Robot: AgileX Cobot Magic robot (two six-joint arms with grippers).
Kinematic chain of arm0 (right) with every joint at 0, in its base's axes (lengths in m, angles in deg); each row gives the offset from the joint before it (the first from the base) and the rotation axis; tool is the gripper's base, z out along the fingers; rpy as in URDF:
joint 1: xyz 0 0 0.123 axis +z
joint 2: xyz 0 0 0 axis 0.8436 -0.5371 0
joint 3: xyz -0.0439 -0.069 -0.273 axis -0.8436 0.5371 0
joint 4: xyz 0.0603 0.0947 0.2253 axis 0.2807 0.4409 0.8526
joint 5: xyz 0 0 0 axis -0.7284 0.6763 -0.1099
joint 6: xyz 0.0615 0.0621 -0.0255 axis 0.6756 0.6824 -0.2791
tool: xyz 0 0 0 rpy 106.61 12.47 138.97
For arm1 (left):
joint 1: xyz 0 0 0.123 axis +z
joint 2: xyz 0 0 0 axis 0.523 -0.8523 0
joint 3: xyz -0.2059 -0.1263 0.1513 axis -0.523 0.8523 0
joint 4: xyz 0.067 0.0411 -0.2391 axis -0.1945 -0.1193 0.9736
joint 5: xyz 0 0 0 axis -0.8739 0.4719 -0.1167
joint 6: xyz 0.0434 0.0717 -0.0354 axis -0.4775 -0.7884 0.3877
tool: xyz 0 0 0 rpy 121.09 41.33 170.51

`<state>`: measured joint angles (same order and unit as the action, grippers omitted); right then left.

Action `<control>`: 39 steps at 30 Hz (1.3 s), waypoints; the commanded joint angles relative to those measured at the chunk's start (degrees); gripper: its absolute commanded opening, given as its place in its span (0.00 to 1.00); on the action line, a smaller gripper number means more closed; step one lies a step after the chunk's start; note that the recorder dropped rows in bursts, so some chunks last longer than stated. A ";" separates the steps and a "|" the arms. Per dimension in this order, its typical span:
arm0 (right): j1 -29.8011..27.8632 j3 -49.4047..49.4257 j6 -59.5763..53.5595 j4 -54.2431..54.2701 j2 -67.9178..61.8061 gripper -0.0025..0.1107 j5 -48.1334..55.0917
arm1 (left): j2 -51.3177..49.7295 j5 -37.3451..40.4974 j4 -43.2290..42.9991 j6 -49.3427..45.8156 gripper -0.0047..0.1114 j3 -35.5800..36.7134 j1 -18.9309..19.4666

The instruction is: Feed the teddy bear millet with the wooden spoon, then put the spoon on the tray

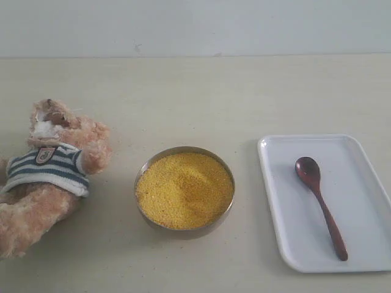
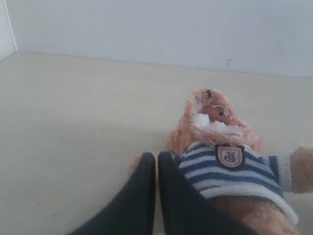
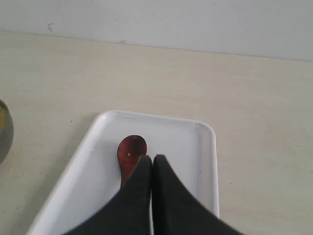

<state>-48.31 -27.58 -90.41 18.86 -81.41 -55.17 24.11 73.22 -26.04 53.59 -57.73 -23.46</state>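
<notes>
The teddy bear [image 1: 49, 177] lies on its back at the left of the table, striped shirt and chest badge up. A metal bowl [image 1: 183, 232] heaped with yellow millet [image 1: 183, 189] stands mid-table. The wooden spoon [image 1: 317, 201] lies on the white tray [image 1: 360, 201] at the right, its bowl toward the far end. Neither gripper shows in the exterior view. In the left wrist view my left gripper [image 2: 156, 155] is shut and empty, with the bear [image 2: 230, 161] just beyond it. My right gripper [image 3: 151, 157] is shut and empty above the tray [image 3: 181, 147], hiding the handle of the spoon [image 3: 131, 151].
A pale wall runs along the table's far edge. The bowl's rim [image 3: 4, 137] shows at the edge of the right wrist view. Bare tabletop lies between bear, bowl and tray, and behind them.
</notes>
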 commanded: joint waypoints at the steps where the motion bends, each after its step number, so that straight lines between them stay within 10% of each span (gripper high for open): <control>1: -0.04 -0.03 0.28 0.11 0.30 0.02 -0.26 | 0.16 -0.23 0.14 -0.25 0.07 0.20 0.16; 14: -0.04 -0.03 0.28 0.11 0.30 0.02 -0.26 | 0.16 -13.19 -32.51 -11.22 0.07 0.20 0.16; 25: -0.04 -0.03 0.28 0.11 0.30 0.02 -0.26 | 0.16 -65.06 -23.89 37.09 0.07 -0.50 0.16; 33: -0.04 -0.03 0.28 0.11 0.30 0.02 -0.26 | -11.32 -40.95 -30.60 46.00 0.07 -19.76 0.16; 39: -0.04 -0.03 0.28 0.11 0.30 0.02 -0.26 | -23.18 -39.25 -34.21 49.06 0.07 -29.13 0.16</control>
<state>-48.31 -27.58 -90.41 18.96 -81.41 -55.17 4.63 32.08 -57.24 101.39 -83.89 -23.46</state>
